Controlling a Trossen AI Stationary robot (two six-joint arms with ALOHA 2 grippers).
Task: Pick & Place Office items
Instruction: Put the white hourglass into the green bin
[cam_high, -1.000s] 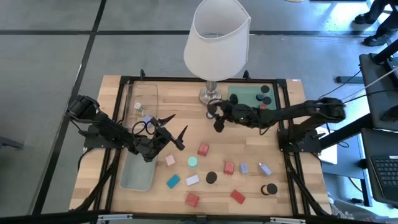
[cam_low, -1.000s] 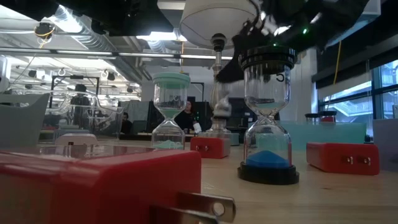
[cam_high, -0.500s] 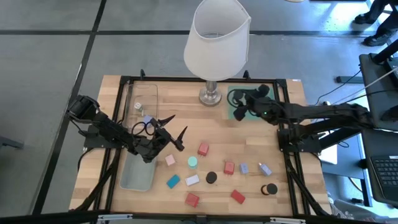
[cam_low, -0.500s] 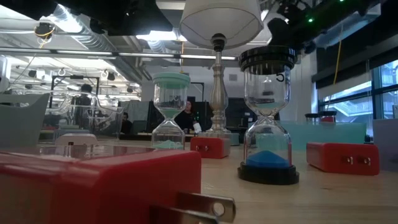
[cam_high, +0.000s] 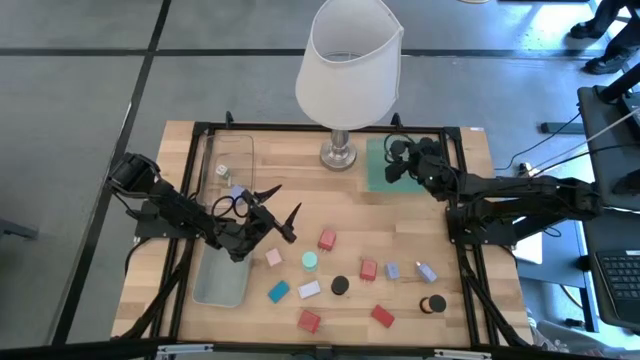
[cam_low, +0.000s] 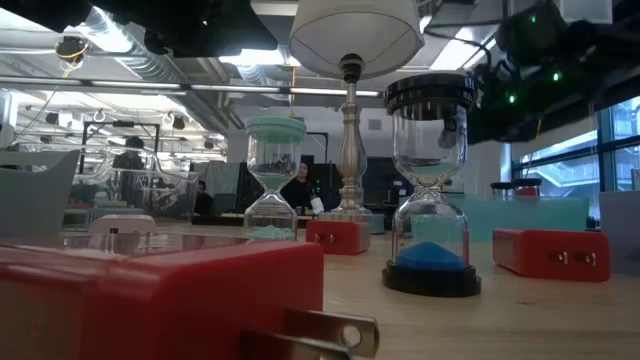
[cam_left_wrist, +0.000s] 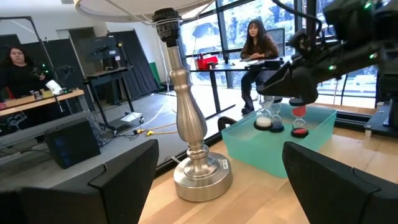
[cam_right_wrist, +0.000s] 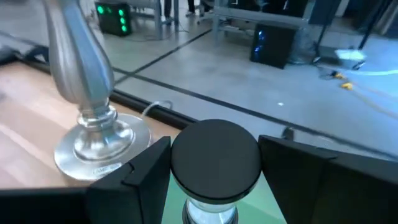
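I am in the placing step: my right gripper (cam_high: 398, 160) is closed on a black-capped hourglass (cam_right_wrist: 214, 155), its fingers (cam_right_wrist: 140, 171) pressed on either side of the round cap, and it hangs over the green bin (cam_high: 376, 172) at the back right of the table, just beside the lamp (cam_high: 340, 152). The left wrist view shows at least 2 small hourglasses already standing in that bin (cam_left_wrist: 249, 142). I judge the next move calls for lowering the hourglass upright into a free spot, clear of the ones inside, then opening the fingers and lifting straight up. My left gripper (cam_high: 280, 203) waits open beside the clear tray (cam_high: 215, 288). Many pieces remain on the wood, among them a red block (cam_high: 327, 240) and a mint-capped hourglass (cam_high: 310, 260). Compared with 1 second ago, my right gripper has pulled back from the table's middle to above the bin; the left arm has not moved.
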